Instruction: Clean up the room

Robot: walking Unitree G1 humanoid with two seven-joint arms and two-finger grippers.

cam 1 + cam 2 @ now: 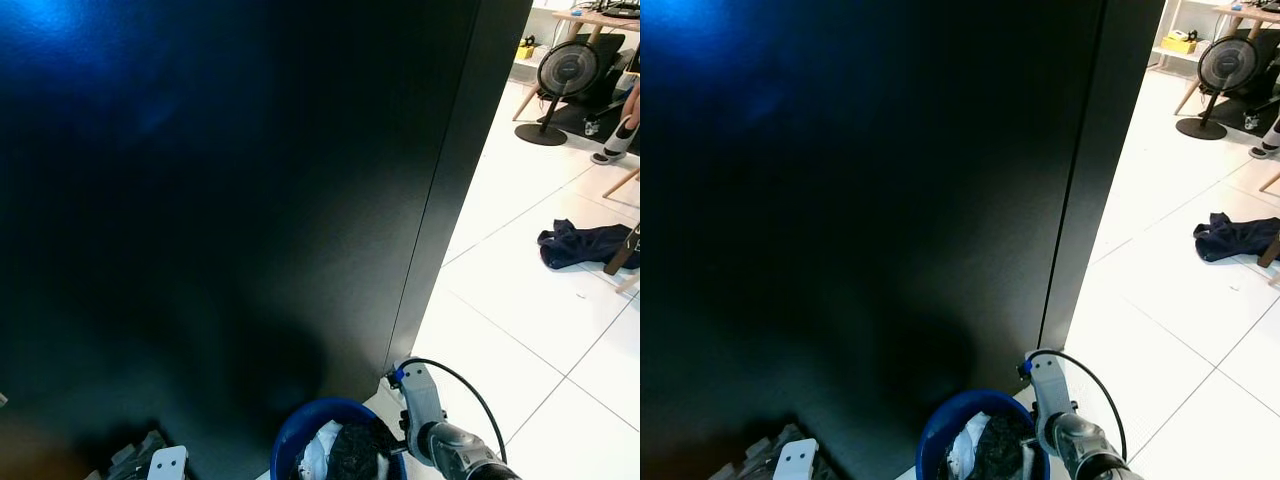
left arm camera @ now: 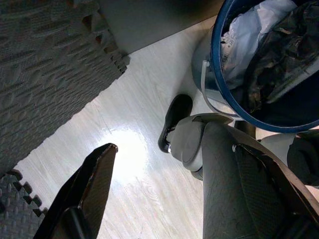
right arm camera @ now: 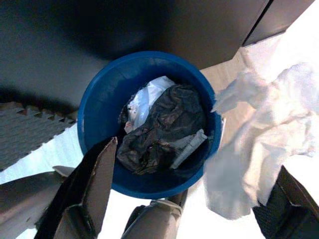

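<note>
the robot stands close against a tall black cabinet (image 1: 230,200), with a blue bucket (image 3: 94,114) on the floor at its feet. the bucket already holds a dark crumpled bag (image 3: 164,127) and some white paper (image 3: 147,99).

the right gripper (image 3: 187,199) hovers above the bucket. a crumpled white tissue (image 3: 259,139) hangs against its far finger; the two fingers stand wide apart around it, so the hold looks like a snag or a light pinch rather than a firm clamp, and how secure it is cannot be told. the tissue hangs partly over the bucket's rim and partly outside it.

the step in hand looks like dropping the tissue into the bucket. to do it well, the gripper should shift so the whole wad sits over the bucket's mouth, then lower a little before letting go, because light tissue drifts and may cling to the finger. a small shake may be needed.

the left gripper (image 2: 189,189) hangs low beside the robot's leg over pale flooring near a grey foam mat (image 2: 45,64), fingers spread and holding nothing.

a dark blue garment (image 1: 585,243) lies on the white tiles well apart, likely a later pickup.
</note>
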